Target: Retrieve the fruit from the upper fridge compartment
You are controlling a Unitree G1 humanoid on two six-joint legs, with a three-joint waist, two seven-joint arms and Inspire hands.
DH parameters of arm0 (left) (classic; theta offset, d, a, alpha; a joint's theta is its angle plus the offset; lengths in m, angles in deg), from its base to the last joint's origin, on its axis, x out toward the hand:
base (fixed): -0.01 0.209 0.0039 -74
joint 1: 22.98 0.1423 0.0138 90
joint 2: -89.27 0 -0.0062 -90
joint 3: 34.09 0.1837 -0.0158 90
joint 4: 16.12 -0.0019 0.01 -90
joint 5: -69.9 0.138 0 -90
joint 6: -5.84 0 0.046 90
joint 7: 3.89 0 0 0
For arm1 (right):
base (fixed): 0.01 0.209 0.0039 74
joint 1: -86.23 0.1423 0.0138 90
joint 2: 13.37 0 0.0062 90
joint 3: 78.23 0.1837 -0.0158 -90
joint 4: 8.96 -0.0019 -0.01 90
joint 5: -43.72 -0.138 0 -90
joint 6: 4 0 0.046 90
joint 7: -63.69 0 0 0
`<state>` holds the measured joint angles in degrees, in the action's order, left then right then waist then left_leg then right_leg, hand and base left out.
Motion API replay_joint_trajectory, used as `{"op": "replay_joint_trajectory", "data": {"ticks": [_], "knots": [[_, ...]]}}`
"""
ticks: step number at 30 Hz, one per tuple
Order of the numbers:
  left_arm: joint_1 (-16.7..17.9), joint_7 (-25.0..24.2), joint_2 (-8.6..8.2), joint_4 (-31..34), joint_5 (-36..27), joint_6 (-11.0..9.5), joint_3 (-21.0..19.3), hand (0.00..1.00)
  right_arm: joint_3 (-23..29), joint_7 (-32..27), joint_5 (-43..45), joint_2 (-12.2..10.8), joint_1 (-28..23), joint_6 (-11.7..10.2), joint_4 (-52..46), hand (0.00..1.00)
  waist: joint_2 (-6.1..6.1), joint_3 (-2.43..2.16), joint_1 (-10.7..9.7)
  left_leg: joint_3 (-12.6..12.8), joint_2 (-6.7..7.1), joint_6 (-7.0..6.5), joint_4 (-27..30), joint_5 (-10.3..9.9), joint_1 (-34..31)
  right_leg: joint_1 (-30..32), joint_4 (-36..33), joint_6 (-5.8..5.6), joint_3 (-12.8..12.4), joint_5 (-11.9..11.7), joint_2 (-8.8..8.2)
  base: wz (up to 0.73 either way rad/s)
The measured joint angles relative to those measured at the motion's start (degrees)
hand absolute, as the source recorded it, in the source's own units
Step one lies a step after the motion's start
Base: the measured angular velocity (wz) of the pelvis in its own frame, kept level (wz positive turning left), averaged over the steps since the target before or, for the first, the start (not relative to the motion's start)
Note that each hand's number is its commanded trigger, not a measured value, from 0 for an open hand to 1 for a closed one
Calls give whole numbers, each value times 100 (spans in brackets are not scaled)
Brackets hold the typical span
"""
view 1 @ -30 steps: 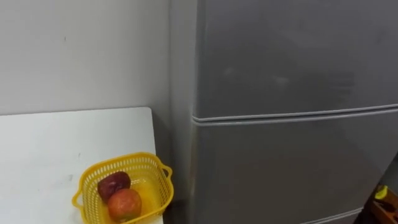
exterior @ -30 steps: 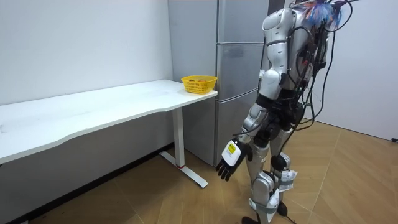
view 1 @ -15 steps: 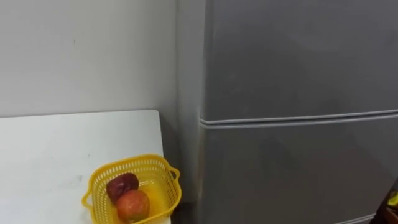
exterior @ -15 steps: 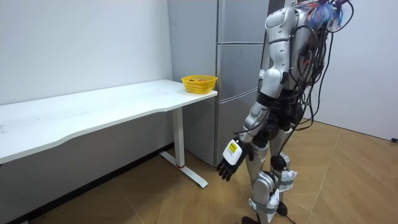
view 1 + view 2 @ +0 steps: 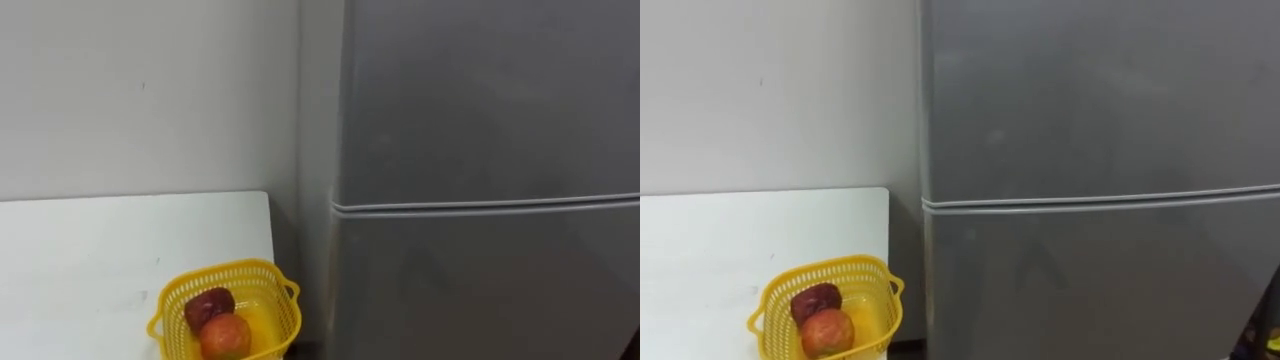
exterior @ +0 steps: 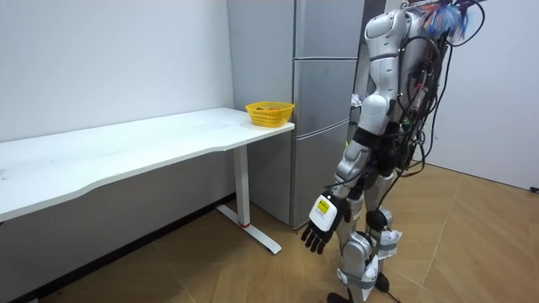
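Swinging L hand (image 6: 322,225) slightly lower (fingers relaxed, empty), fridge (image 5: 480,120) shut, view shifted left.

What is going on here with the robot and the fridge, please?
The robot stands facing the grey fridge, whose upper and lower doors are both closed. Its left hand hangs open at its side, holding nothing. Beside the fridge, a yellow basket with two fruits sits on the white table.

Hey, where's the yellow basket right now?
The yellow basket sits at the lower left of the left eye view, at the right end of the white table, next to the grey fridge, with two fruits inside.
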<state>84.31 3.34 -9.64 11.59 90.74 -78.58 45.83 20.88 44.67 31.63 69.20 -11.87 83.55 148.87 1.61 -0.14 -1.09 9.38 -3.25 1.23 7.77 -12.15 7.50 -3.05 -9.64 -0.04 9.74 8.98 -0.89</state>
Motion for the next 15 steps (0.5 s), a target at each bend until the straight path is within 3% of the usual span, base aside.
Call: {"op": "replay_joint_trajectory", "data": {"ticks": [6,10,15], "knots": [[-10,-178,-4,-36,5,53,14,0,-163,643,114,-13,-6,130,286,0,-24,0,1,-9,2,0,-6,0,-1,-23,-1,0,37,4,-1,0],[19,-201,-24,-117,7,192,12,0,-174,900,229,-19,7,292,599,0,-22,-1,17,-14,8,0,1,0,25,-92,0,-5,38,20,-9,2],[12,-232,-30,-227,-5,382,39,0,-572,1047,1155,-13,-44,571,855,0,-44,-2,20,-85,10,5,-1,-4,58,-111,-7,-4,77,52,-12,5]]}}
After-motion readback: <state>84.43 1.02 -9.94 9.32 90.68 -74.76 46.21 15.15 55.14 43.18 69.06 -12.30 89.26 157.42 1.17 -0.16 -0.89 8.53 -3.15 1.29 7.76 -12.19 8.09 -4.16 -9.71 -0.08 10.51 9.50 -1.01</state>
